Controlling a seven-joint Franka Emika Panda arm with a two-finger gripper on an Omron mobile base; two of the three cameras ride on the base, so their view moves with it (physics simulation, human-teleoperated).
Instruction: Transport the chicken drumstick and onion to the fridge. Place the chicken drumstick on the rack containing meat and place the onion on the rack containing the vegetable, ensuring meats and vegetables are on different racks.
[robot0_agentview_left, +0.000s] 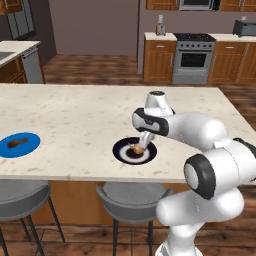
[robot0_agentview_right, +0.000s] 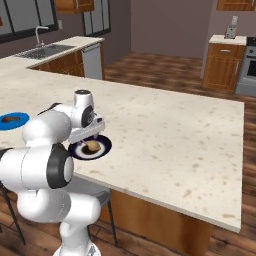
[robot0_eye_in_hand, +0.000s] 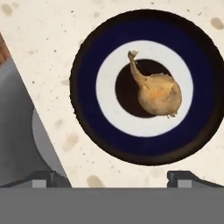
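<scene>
A tan onion (robot0_eye_in_hand: 159, 94) with a thin stem lies in the middle of a dark blue and white ringed plate (robot0_eye_in_hand: 87, 65) near the island's front edge. My gripper (robot0_eye_in_hand: 116, 179) hangs open just above it, its fingertips (robot0_eye_in_hand: 43, 178) wide apart and the onion ahead of them. In the base views the gripper (robot0_agentview_left: 142, 142) (robot0_agentview_right: 89, 140) points down over the onion (robot0_agentview_left: 136, 148) (robot0_agentview_right: 92, 145) and its plate (robot0_agentview_left: 120, 150) (robot0_agentview_right: 102, 147). The brown chicken drumstick (robot0_agentview_left: 16, 144) (robot0_agentview_right: 8, 119) rests on a bright blue plate (robot0_agentview_left: 30, 147) (robot0_agentview_right: 20, 123) far to the left. The fridge is out of view.
The plates sit on a pale speckled island counter (robot0_agentview_left: 100, 110). Grey stools (robot0_agentview_left: 132, 200) (robot0_agentview_left: 20, 197) stand below its front edge. A stove (robot0_agentview_left: 192, 57) and wooden cabinets line the back wall. A sink (robot0_agentview_right: 42, 50) sits in the side counter.
</scene>
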